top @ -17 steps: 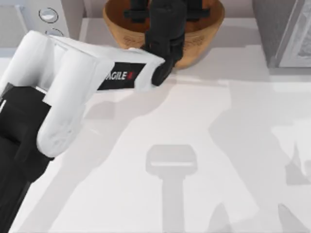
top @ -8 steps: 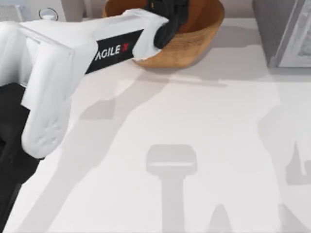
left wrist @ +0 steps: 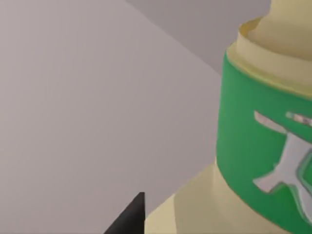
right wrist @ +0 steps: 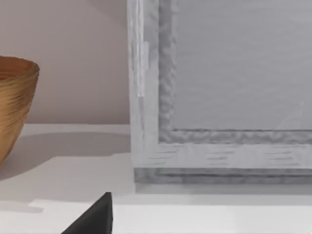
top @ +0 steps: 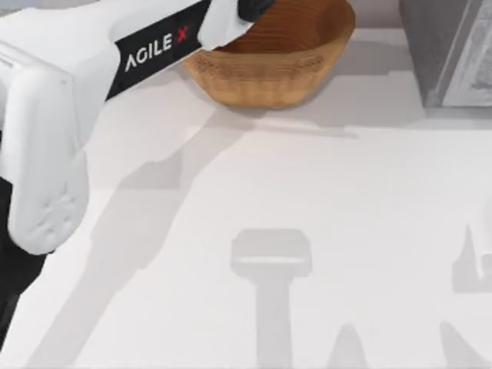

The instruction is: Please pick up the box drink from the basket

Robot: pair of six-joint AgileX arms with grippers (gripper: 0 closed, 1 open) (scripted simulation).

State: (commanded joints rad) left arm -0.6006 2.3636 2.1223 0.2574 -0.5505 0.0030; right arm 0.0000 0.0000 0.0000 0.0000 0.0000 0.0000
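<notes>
L gripper (left wrist: 139, 220) is clamped on the box drink (left wrist: 253, 161). In the L wrist view a dark fingertip sits right against the carton's lower edge. The carton is cream w/ a green band and white print, very close to the cam, w/ plain wall (left wrist: 73, 97) behind it, so it's up out of the basket (top: 269, 65). I can't tell how far above the basket it is.

From the top cam my left arm (top: 100, 61) runs in from the basket's left side and crosses over its left rim. The arm is a white link w/ a black logo strip, and its dark wrist end is over the basket's back-left part. The basket's ribbed inside is visible where the arm doesn't cover it, and no carton is visible there. The basket sits on the white table (top: 307, 200).

A grey appliance (top: 453, 54) stands to the right of the basket, apart from it.

R gripper (right wrist: 95, 218) is parked low over the table on the basket's right side, looking at the grey appliance w/ the basket's wall beside it. I can't tell its grip state.
</notes>
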